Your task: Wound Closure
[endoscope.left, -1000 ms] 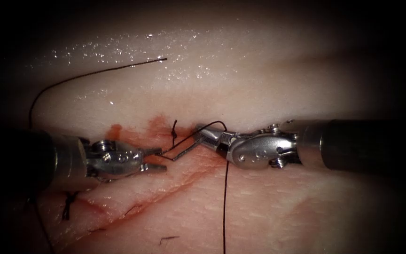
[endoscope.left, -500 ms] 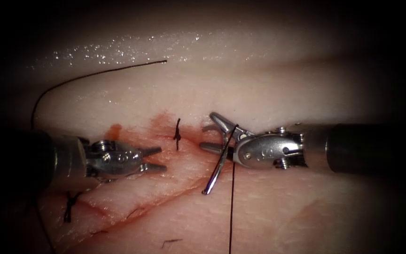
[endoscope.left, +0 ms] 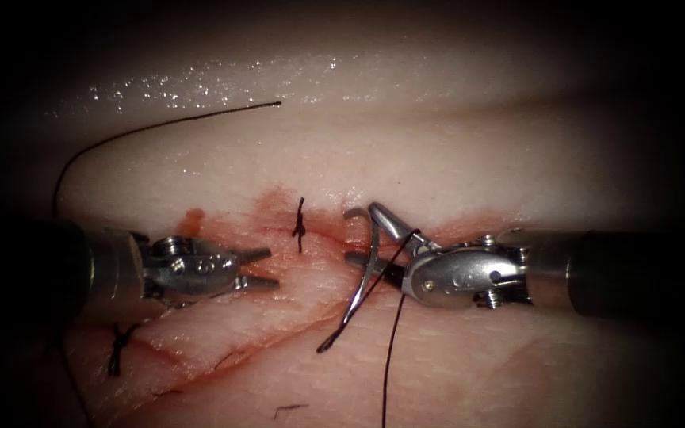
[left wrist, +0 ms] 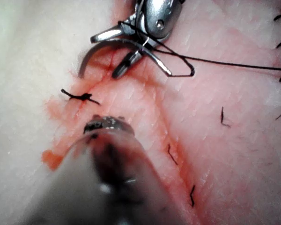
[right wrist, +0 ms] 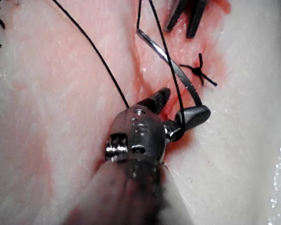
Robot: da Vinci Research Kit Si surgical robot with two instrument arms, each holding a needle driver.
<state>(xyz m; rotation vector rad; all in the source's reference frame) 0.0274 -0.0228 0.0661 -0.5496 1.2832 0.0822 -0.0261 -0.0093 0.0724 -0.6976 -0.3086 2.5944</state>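
My right tool [endoscope.left: 360, 231] stands with its jaws open wide over the upper end of the cut [endoscope.left: 231, 345], just right of a tied stitch [endoscope.left: 299, 227]. The curved needle [endoscope.left: 371, 254] lies loose on the tissue between those open jaws, held by neither tool; I cannot tell whether its point is in the tissue. Its thread [endoscope.left: 390, 341] drapes over one jaw and runs toward the front. The right wrist view shows the needle [right wrist: 155, 48] crossing in front of the spread jaws [right wrist: 187, 101]. My left tool [endoscope.left: 273, 268] rests left of the stitch, jaws open and empty.
A second tied stitch [endoscope.left: 116, 346] sits on the cut at the lower left. A long thread tail [endoscope.left: 168, 120] curves over the pale tissue at the back. A short cut end of thread [endoscope.left: 285, 408] lies near the front. Red fluid [endoscope.left: 193, 218] stains the tissue around the cut.
My right tool's jaws opened and let go of the needle, which swung from lying level to pointing down toward the front. The right tool then drew back to the right. The left tool stayed still.
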